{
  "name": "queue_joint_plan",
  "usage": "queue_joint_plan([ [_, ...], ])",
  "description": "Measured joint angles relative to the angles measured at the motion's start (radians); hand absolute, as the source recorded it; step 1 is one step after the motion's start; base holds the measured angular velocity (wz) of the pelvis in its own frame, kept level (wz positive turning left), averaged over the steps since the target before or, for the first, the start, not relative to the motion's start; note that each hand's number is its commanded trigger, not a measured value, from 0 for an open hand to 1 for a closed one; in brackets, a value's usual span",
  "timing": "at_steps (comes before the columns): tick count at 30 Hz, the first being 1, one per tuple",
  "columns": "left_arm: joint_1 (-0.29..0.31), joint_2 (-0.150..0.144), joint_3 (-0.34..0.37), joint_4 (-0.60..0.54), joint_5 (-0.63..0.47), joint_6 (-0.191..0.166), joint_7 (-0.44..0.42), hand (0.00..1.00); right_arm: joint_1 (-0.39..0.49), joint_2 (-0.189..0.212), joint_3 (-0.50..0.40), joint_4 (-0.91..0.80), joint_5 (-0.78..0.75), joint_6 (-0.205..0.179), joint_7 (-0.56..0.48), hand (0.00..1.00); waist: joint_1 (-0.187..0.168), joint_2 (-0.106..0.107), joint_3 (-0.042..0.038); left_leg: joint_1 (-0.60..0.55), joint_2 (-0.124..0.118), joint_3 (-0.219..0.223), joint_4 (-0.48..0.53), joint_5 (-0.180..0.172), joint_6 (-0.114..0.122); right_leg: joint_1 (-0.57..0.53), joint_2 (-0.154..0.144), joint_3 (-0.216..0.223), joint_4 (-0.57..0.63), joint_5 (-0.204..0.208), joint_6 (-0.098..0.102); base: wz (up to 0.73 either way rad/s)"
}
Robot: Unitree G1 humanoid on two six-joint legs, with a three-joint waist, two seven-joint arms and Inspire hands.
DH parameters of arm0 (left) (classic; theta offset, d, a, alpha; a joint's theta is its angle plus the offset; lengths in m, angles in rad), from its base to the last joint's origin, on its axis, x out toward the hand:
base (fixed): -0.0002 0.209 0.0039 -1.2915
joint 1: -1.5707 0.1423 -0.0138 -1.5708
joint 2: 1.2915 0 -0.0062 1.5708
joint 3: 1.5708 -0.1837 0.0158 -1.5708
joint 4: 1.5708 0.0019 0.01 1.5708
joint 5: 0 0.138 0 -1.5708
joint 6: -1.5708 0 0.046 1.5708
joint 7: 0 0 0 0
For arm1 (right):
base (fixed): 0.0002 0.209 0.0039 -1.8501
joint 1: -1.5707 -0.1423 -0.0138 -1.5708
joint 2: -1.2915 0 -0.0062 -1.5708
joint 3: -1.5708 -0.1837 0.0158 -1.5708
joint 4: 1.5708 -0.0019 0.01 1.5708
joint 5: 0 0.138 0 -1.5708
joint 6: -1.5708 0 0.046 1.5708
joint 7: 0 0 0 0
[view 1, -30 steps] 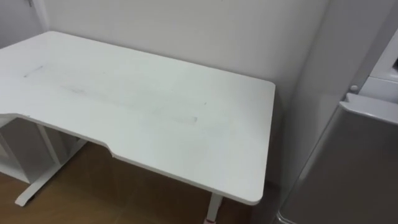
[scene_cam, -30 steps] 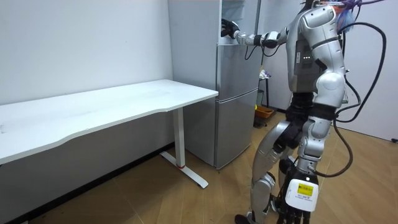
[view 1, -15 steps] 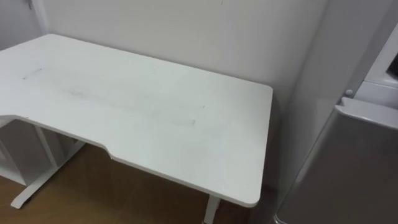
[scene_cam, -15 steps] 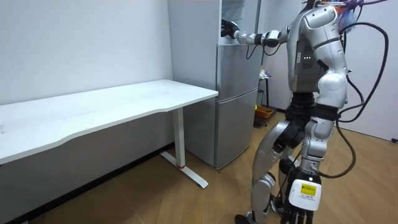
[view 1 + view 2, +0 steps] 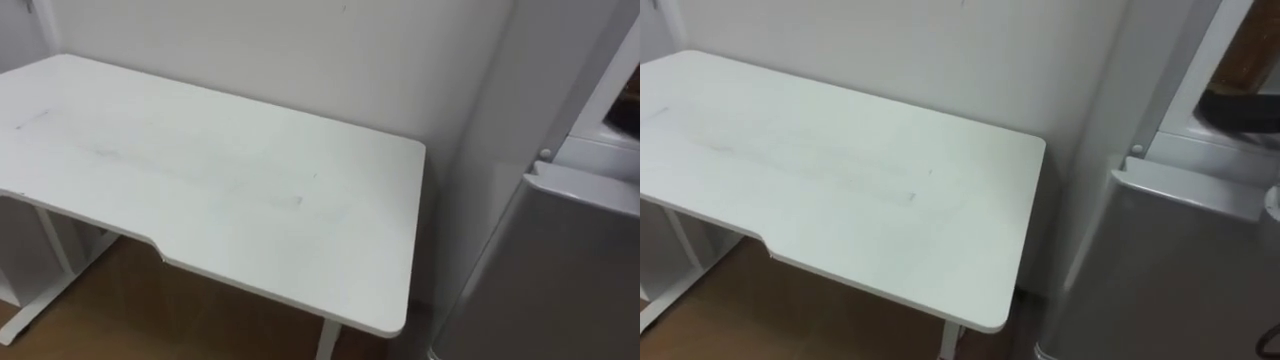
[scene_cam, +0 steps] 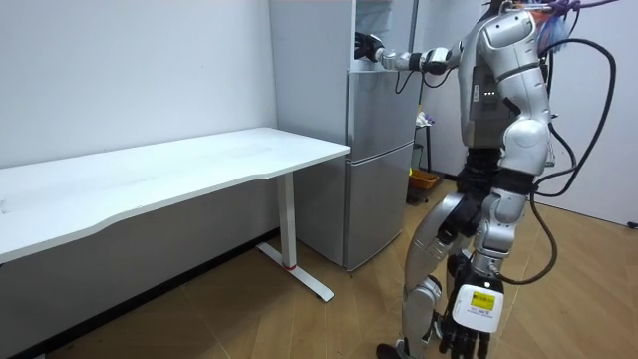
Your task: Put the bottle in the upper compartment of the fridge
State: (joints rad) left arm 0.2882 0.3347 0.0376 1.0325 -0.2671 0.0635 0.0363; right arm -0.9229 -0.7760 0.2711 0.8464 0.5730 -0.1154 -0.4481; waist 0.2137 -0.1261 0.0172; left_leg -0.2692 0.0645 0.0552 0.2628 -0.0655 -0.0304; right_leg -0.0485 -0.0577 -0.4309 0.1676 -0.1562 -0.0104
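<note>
Robot: standing on the wood floor (image 6: 249,319), right up at the silver fridge (image 6: 381,160). The white table (image 5: 220,190) is just left of the fridge, against the wall.
Right hand (image 6: 367,47): arm stretched out level, with the hand at the open upper compartment (image 6: 384,28), just above the lower door (image 5: 1160,270). It's too dark and small to see how the fingers sit, so honestly can't tell.
Left hand (image 6: 467,341): hanging low near the knee, fingers loose and pointing down, nothing in them.
Bottle: can't tell it apart from that dark hand at the fridge opening, so can't say whether it's gripped or sitting inside.
</note>
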Motion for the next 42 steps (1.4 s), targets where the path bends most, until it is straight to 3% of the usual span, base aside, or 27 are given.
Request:
queue_joint_plan([
  [3, 0.001, -0.001, 0.01, -0.001, 0.004, 0.0, 0.0, 0.0, 0.02, 0.0, -0.012, -0.029, 0.022, 0.008, 0.045, 0.0, -0.001, -0.003, -0.0029, 0.041, -0.009, 0.011, -0.026, 0.0, 0.001, 0.024, -0.002, 0.014, -0.004, -0.003, 0.005, -0.1],
  [14, 0.019, -0.02, 0.042, 0.008, 0.006, -0.003, 0.026, 0.0, 0.181, 0.001, -0.093, -0.211, 0.087, 0.009, 0.08, 0.0, -0.023, 0.01, -0.0004, 0.157, -0.026, 0.026, -0.044, -0.033, 0.006, 0.134, -0.019, 0.016, -0.016, -0.016, 0.027, -0.01],
  [17, 0.042, -0.043, 0.043, 0.008, 0.016, -0.002, 0.042, 0.0, 0.231, 0.01, -0.125, -0.301, 0.095, 0.019, 0.081, 0.0, -0.037, 0.021, -0.0059, 0.163, -0.029, 0.03, -0.043, -0.038, 0.008, 0.14, -0.022, 0.015, -0.015, -0.018, 0.031, -0.03],
  [19, 0.055, -0.062, 0.049, 0.008, 0.038, 0.0, 0.042, 0.0, 0.264, 0.043, -0.175, -0.355, 0.093, 0.028, 0.083, 0.0, -0.052, 0.032, -0.0092, 0.176, -0.032, 0.029, -0.047, -0.038, 0.009, 0.152, -0.025, 0.015, -0.015, -0.02, 0.034, 0.02],
  [24, 0.065, -0.089, 0.078, 0.005, 0.084, 0.002, 0.043, 0.0, 0.322, 0.072, -0.198, -0.464, 0.099, 0.054, 0.076, 0.0, -0.06, 0.049, -0.02, 0.197, -0.038, 0.038, -0.065, -0.036, 0.011, 0.158, -0.031, 0.036, -0.016, -0.023, 0.039, -0.08],
  [30, 0.063, -0.122, 0.117, -0.001, 0.085, 0.004, 0.069, 0.0, 0.391, 0.153, -0.216, -0.633, 0.09, 0.075, 0.051, 0.0, -0.08, 0.042, -0.0211, 0.231, -0.04, 0.05, -0.076, -0.036, 0.012, 0.179, -0.034, 0.05, -0.017, -0.025, 0.043, -0.05],
  [32, 0.053, -0.124, 0.117, 0.0, 0.085, 0.004, 0.07, 0.0, 0.402, 0.155, -0.216, -0.666, 0.09, 0.075, 0.043, 0.0, -0.08, 0.038, -0.0188, 0.232, -0.04, 0.051, -0.075, -0.036, 0.012, 0.18, -0.034, 0.05, -0.016, -0.025, 0.043, 0.0],
  [34, 0.054, -0.124, 0.115, 0.0, 0.089, 0.002, 0.074, 0.0, 0.427, 0.157, -0.217, -0.722, 0.083, 0.075, 0.041, 0.0, -0.083, 0.036, -0.0108, 0.246, -0.039, 0.056, -0.075, -0.04, 0.013, 0.187, -0.034, 0.051, -0.016, -0.025, 0.043, -0.05],
  [37, 0.056, -0.135, 0.115, 0.001, 0.117, 0.002, 0.079, 0.0, 0.458, 0.192, -0.237, -0.822, 0.043, 0.074, 0.048, 0.0, -0.086, 0.04, -0.0088, 0.248, -0.037, 0.067, -0.069, -0.045, 0.014, 0.186, -0.034, 0.067, -0.016, -0.026, 0.045, -0.11],
  [42, 0.051, -0.143, 0.115, 0.001, 0.122, 0.001, 0.079, 0.0, 0.481, 0.197, -0.258, -0.944, 0.009, 0.074, 0.054, 0.0, -0.106, 0.044, -0.0082, 0.248, -0.04, 0.075, -0.066, -0.049, 0.017, 0.184, -0.039, 0.072, -0.016, -0.027, 0.047, -0.03],
])
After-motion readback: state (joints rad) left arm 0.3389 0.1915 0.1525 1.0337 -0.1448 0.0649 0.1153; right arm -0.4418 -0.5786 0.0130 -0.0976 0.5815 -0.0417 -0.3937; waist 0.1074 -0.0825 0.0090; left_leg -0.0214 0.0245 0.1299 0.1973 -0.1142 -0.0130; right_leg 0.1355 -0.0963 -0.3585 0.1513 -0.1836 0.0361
